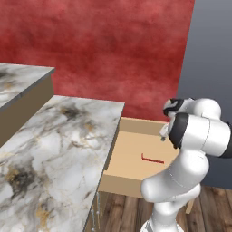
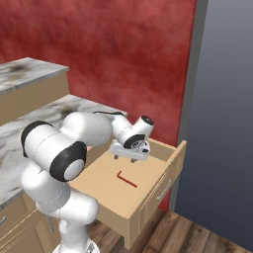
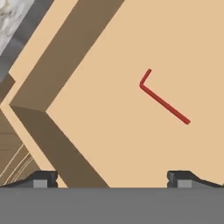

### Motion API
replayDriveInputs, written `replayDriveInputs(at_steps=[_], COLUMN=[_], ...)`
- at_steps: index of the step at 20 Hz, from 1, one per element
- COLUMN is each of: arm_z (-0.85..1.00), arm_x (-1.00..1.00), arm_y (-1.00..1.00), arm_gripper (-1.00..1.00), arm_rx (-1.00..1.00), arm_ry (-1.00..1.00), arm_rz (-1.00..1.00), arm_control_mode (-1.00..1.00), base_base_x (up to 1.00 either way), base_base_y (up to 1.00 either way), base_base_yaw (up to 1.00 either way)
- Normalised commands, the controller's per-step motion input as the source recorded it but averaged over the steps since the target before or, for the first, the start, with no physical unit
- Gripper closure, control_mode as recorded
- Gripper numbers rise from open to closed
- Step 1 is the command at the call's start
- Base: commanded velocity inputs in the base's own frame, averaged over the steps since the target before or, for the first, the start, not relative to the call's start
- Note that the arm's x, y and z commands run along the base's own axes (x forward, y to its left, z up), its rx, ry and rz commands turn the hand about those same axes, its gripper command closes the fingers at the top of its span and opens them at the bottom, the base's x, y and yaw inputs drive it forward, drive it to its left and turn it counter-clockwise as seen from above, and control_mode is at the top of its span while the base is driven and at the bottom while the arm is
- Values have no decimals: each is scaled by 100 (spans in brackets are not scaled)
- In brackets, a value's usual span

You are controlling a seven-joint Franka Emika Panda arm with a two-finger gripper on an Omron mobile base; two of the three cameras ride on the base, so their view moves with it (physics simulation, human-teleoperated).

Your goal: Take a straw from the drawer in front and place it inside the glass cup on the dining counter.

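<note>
One red straw (image 3: 164, 100) on the open drawer (image 3: 109, 131) floor, tool (image 2: 131, 158) above it, jaws wide and empty.
From the hand view it lies toward 2 o'clock, long axis running 10-to-4, bent tip at the 10 end.

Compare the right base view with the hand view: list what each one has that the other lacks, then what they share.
Right base view alone: the red wall, the drawer's front panel with its handle, the wood floor, and the gripper from outside, open above the drawer.

Hand view alone: a close look straight down at the drawer's inner corner.

Both: the red straw, bent at one end, lying on the drawer floor, ungripped.
</note>
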Motion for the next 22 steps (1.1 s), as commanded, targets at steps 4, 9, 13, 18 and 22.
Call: replayDriveInputs(at_steps=[4, 9, 13, 18, 22], arm_z=[0, 0, 0, 0, 0], arm_x=[0, 0, 0, 0, 0], arm_y=[21, 14, 12, 10, 3], arm_gripper=[-100, -100, -100, -100, -100], arm_rx=[-10, -7, -6, -6, -5], arm_ry=[0, 0, 0, 0, 0], arm_rz=[6, 6, 7, 7, 6], arm_control_mode=[-100, -100, -100, -100, -100], base_base_x=[0, 0, 0, 0, 0], base_base_y=[0, 0, 0, 0, 0], base_base_yaw=[0, 0, 0, 0, 0])
